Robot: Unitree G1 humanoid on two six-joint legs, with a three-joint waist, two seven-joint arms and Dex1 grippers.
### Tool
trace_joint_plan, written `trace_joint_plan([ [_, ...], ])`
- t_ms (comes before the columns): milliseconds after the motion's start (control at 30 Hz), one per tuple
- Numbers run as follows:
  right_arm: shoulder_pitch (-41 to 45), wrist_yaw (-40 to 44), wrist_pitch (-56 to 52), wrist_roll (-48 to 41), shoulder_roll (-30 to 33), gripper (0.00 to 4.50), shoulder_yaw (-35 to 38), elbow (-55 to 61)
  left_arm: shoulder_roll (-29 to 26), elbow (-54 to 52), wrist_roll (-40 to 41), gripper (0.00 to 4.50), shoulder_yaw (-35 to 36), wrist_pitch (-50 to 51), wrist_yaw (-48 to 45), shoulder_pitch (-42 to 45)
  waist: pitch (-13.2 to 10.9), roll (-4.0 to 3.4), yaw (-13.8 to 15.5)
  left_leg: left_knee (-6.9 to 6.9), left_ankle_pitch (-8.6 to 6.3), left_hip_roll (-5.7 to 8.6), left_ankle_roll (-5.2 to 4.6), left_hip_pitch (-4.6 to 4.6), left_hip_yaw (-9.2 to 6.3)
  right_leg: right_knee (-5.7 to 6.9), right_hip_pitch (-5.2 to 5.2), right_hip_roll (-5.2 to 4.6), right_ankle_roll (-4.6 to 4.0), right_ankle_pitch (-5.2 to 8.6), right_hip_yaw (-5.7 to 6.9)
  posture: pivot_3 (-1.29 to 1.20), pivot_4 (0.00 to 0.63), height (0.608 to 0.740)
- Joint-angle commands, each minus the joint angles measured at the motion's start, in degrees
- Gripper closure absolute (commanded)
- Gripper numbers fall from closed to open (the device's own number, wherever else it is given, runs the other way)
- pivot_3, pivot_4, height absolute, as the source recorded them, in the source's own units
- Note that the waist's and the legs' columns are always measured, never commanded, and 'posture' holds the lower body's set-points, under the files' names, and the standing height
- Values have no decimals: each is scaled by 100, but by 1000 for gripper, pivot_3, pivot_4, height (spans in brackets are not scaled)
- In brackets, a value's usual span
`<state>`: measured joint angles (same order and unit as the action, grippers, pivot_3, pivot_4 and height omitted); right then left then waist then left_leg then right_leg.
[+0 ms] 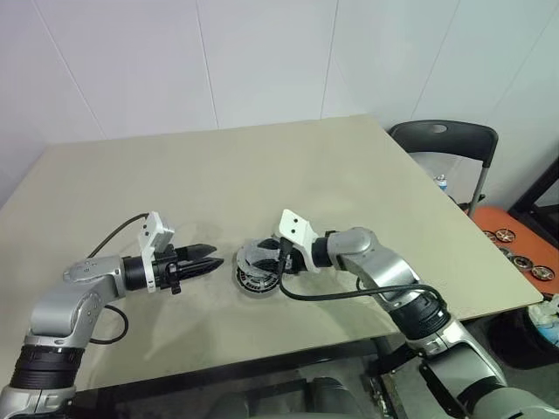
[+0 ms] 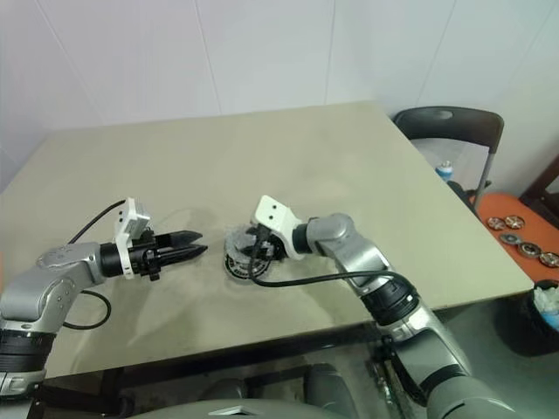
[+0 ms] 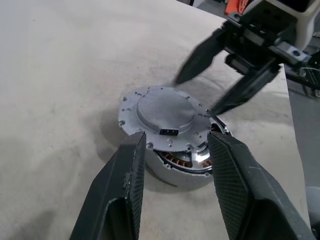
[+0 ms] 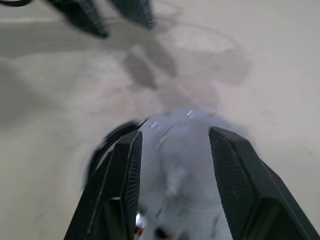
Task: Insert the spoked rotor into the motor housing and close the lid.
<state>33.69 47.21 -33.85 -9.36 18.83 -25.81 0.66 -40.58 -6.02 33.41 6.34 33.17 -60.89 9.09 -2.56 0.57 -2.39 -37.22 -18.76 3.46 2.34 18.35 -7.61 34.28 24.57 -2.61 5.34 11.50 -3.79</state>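
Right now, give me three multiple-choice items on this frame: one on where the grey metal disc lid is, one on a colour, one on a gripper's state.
1. The grey metal disc lid lies: A on the round copper-wound motor housing; B under that housing; C clamped in the left gripper.
2. The windings showing below the lid's edge are: A blue; B copper-coloured; C white.
3. The left gripper's black fingers are: A shut on the lid; B shut on the housing; C open, holding nothing.
Answers: 1 A, the left wrist view shows the lid resting over the housing; 2 B, copper coils peek out at one side; 3 C, its fingers stand apart, short of the housing.
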Motion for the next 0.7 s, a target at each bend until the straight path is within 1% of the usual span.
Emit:
trace_joint_plan([
  [33, 110, -22, 116, -16, -118, 2303, 165, 62, -63, -218, 141, 2409, 270, -33, 38, 2, 0, 0, 4, 1, 0, 0, 0, 1, -2, -1, 1, -2, 0, 0, 0, 0, 0, 740],
  [100, 85, -41, 244, -26, -170, 2303, 252, -68, -39, -315, 167, 2409, 320, -9, 114, -68, 1, 1, 7, 2, 0, 1, 0, 2, -5, -4, 1, -5, 0, 0, 0, 0, 0, 740],
  [200, 124, -6, 343, -177, -266, 1786, 463, -170, -24, -435, 203, 2409, 355, 7, 182, -168, 0, 1, 5, 1, 0, 3, 0, 2, -6, -5, 1, -7, 0, 0, -2, 0, 0, 740],
  [300, 227, 30, 396, -174, -296, 816, 581, -328, -33, -436, 221, 2409, 381, -7, 214, -186, 0, 1, 5, 1, 0, 2, 0, 1, -5, -2, 1, -4, 0, 0, -1, 0, 0, 740],
  [367, 271, 65, 273, -106, -275, 61, 519, -372, -40, -417, 235, 2409, 397, -5, 226, -162, 1, 0, 2, 0, 0, 2, 0, -1, -3, 2, 1, -3, 0, 0, -1, 0, 0, 740],
  [500, 206, 332, 173, 9, -186, 61, 212, -416, -58, -371, 229, 2409, 383, -8, 225, -99, 0, 1, -4, 1, 0, 2, 0, -1, -1, 3, 1, -1, 0, 0, -1, 0, 0, 740],
  [633, 226, 230, 145, 1, -369, 61, 283, -682, -56, -340, 212, 2409, 363, -7, 229, -37, 1, 1, -6, 1, 0, 2, 0, -1, -1, 2, 1, -2, 0, 0, -1, 0, 0, 740],
  [700, 246, 175, 325, 49, -421, 61, 334, -807, -48, -349, 203, 2409, 353, -10, 240, -26, 1, 1, -5, 0, 0, 2, 0, -1, -1, 3, 1, -2, 0, 0, -1, 0, 0, 740],
])
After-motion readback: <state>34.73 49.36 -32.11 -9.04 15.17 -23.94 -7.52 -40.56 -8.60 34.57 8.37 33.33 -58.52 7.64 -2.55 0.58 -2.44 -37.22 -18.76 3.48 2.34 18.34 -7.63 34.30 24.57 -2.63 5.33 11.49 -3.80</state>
